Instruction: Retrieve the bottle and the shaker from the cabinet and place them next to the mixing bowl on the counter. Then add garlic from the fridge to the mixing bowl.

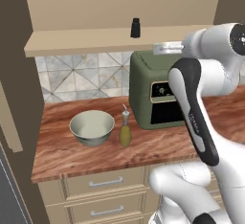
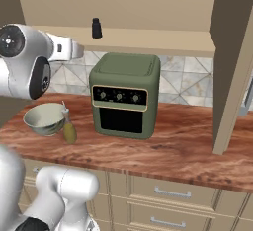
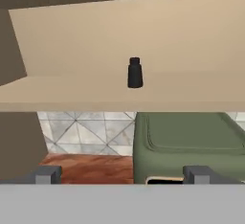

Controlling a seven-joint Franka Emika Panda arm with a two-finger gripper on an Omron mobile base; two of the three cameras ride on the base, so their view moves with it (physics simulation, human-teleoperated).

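Claw [image 3: 122, 174] stood wide apart, empty (nothing between tips); black shaker [image 3: 135, 72] upright on cabinet shelf [image 3: 72, 91] ahead, well apart.

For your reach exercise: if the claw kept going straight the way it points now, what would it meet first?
Most likely the black shaker standing upright on the cabinet shelf, centred ahead of the open claw; depth is unclear.

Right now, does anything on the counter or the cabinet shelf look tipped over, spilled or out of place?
Nothing stands out. The bottle stands upright beside the mixing bowl on the counter, with no spill around them. The dark shaker stands upright on the cabinet shelf, and the green oven sits square.
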